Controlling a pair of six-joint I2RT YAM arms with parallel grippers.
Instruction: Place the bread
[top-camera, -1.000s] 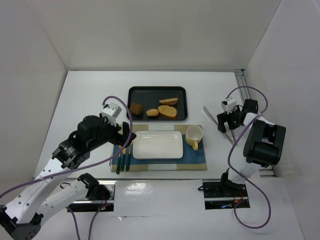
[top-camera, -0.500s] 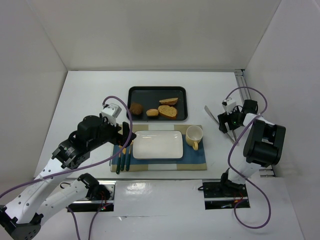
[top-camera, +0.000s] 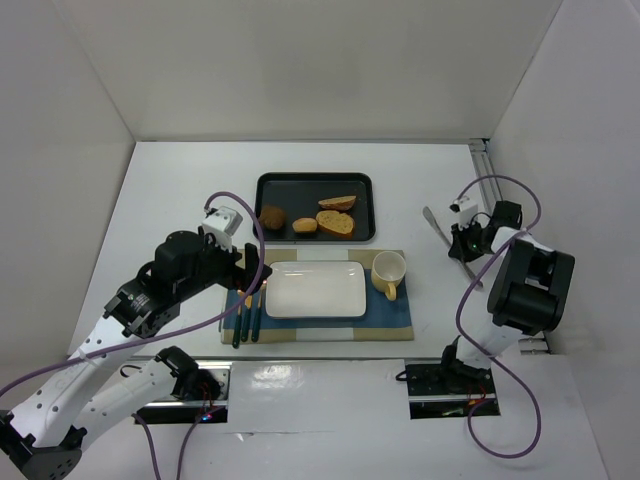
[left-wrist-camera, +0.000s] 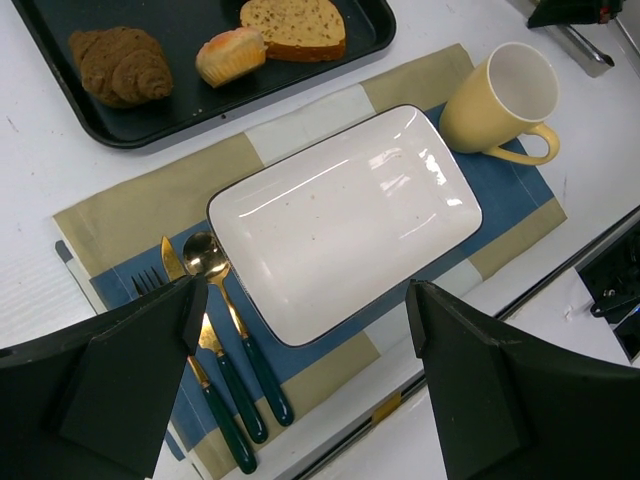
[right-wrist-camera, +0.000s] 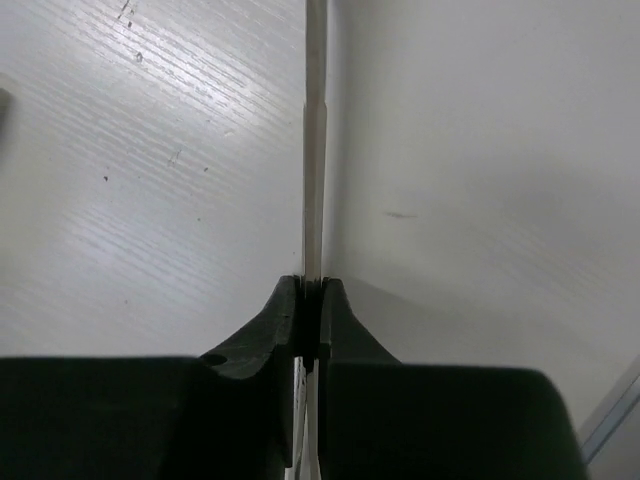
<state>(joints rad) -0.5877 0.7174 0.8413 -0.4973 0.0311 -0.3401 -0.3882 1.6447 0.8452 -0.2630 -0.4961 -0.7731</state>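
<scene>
Several bread pieces lie in the black tray (top-camera: 266, 187): a brown roll (top-camera: 273, 216), a small bun (top-camera: 305, 226) and two slices (top-camera: 336, 223). In the left wrist view the roll (left-wrist-camera: 122, 64), bun (left-wrist-camera: 230, 56) and a slice (left-wrist-camera: 294, 26) show at the top. The white plate (top-camera: 315, 290) (left-wrist-camera: 345, 215) sits bare on the placemat. My left gripper (top-camera: 250, 272) (left-wrist-camera: 300, 370) hangs open over the placemat's left side. My right gripper (top-camera: 462, 245) (right-wrist-camera: 311, 290) is shut on thin metal tongs (top-camera: 437, 226) (right-wrist-camera: 314, 150) on the table at the right.
A yellow mug (top-camera: 388, 272) (left-wrist-camera: 497, 100) stands right of the plate. Green-handled cutlery (top-camera: 246, 310) (left-wrist-camera: 215, 340) lies left of it on the blue and tan placemat (top-camera: 395, 318). White walls enclose the table; a metal rail (top-camera: 484, 170) runs at the far right.
My right gripper has closed on the tongs, pressing their two arms together, and its wrist has turned. The left arm and the bread have not moved.
</scene>
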